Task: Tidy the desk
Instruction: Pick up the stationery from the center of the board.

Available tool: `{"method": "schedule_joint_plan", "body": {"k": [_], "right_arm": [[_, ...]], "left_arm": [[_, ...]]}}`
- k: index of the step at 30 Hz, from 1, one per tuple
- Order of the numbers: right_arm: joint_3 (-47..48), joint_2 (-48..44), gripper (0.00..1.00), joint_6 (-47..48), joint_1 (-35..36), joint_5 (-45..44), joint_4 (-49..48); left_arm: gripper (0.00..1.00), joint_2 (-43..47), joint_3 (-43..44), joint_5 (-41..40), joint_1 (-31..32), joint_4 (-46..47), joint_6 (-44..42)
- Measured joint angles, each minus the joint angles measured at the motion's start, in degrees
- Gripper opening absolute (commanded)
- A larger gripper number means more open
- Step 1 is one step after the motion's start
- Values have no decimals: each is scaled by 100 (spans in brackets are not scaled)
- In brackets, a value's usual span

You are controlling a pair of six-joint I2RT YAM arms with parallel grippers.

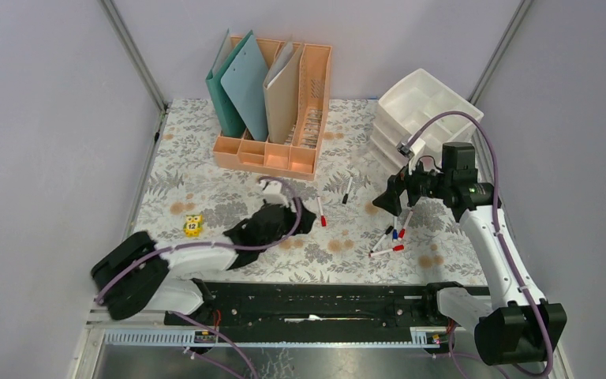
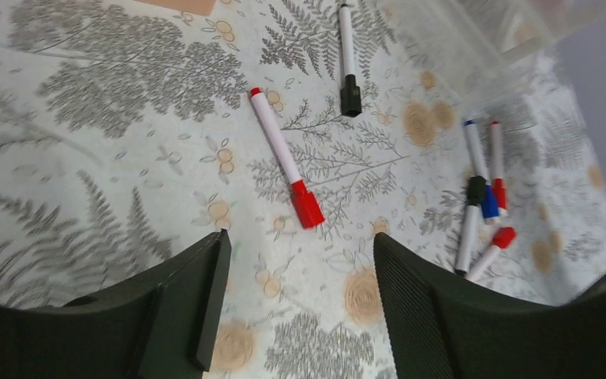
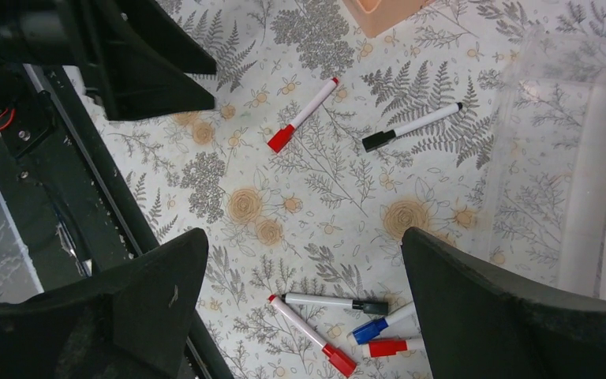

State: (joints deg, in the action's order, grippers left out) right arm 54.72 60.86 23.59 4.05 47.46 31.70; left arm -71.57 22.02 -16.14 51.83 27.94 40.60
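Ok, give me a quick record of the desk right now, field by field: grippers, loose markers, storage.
left gripper: open, empty, over the fern-print cloth desk, by a lone red-capped white marker
right gripper: open, empty, above a cluster of four white markers, caps black, blue, red
other loose items: black-capped white marker; small yellow owl-shaped figure
storage: peach slotted file rack holding folders; white plastic drawer unit

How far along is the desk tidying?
Looks done: folders stand in the rack. In hand: nothing; both arms' jaws are open and empty, left arm near a red marker, right arm over a marker cluster. Left: those, a black marker and a yellow owl lie loose on the desk.
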Motion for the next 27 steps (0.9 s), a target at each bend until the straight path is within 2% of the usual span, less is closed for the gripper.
{"method": "schedule_joint_plan", "body": {"k": [4,11,14,17,20,24,27], "right_arm": [[-28,-48,100,-52,0,-37,-166],[-68,-66,100,-96,0,-44,-271],[-70,-72,100,-96,0,-44,-289],[-70,-79,100,-96,0,-44,-293],[-70,-85,100,-96,0,-46,-293],[-72,-92,100,-96,0,-46,-293],[-81,-92,100,-96,0,-46,-293]], "left_arm": [[72,-1235,1443,-170,105,-1014,107],[68,-2697,3307,-984,540,-2660,435],[56,-3281,3971,-1237,586,-3353,616],[49,-3670,4365,-1403,584,-3853,706],[47,-3788,4428,-1460,577,-4157,756],[43,-3829,4483,-1528,575,-4336,772],[35,-3871,4542,-1574,575,-4426,767]]}}
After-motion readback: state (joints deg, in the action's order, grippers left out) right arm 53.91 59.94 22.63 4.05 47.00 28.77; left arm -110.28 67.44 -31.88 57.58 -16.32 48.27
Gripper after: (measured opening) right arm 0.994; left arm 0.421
